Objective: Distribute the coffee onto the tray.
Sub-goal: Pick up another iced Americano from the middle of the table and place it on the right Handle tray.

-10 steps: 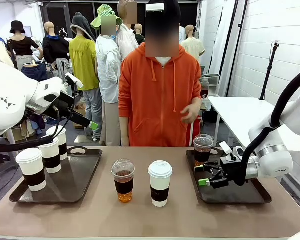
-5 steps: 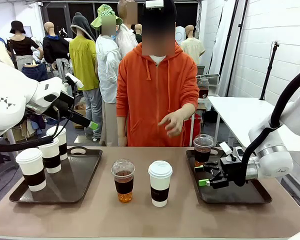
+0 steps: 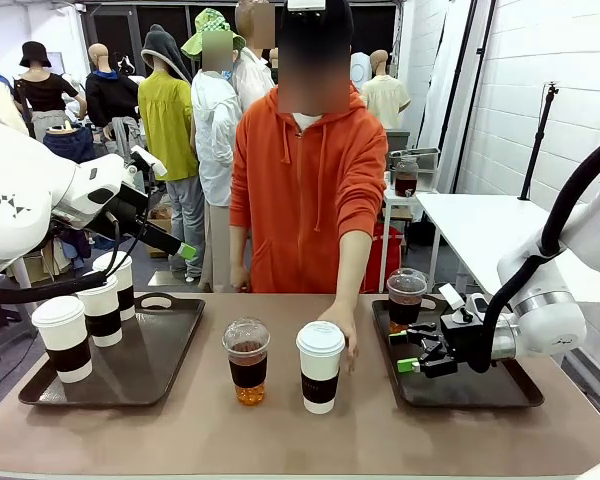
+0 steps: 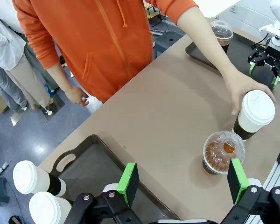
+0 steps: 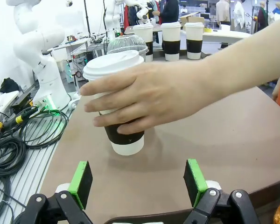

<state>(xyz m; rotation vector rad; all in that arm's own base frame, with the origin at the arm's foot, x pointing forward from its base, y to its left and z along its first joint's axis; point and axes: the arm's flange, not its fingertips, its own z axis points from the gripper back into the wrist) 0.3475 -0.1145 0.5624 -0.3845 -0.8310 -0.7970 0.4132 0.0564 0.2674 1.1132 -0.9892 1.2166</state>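
Brown surface [image 3: 180, 430] fills the lower front view, with a person in an orange hoodie at its far side. At lower left, the left tray [image 3: 160, 360] carries three sleeved white cups [image 3: 102, 310], so that side looks served. At lower right, the right tray [image 3: 480, 390] has only one clear dome-lidded cup [image 3: 407, 298]. Between the trays, on bare surface, stand a second clear cup [image 3: 247, 360] and the fourth white cup [image 3: 320, 365]. I judge these two have yet to be distributed. The person's hand [image 3: 346, 345] reaches down to the fourth white cup's right side, apparently to take it. The robot's right hand [image 3: 402, 351] hovers low over that tray, pointing toward frame centre, jaws apart and empty, as if ready to receive. The left arm [image 3: 40, 200] is raised at upper left, above its cups.

From the left wrist, looking down, the left hand [image 4: 183, 179] spreads its green pads [image 4: 128, 183] wide with nothing between them. The two loose cups sit at the right edge, the person's hand on the white one.

From the right wrist, the person's hand wraps the sleeved cup at frame centre. The cup stands upright on the surface, beyond the open pads.
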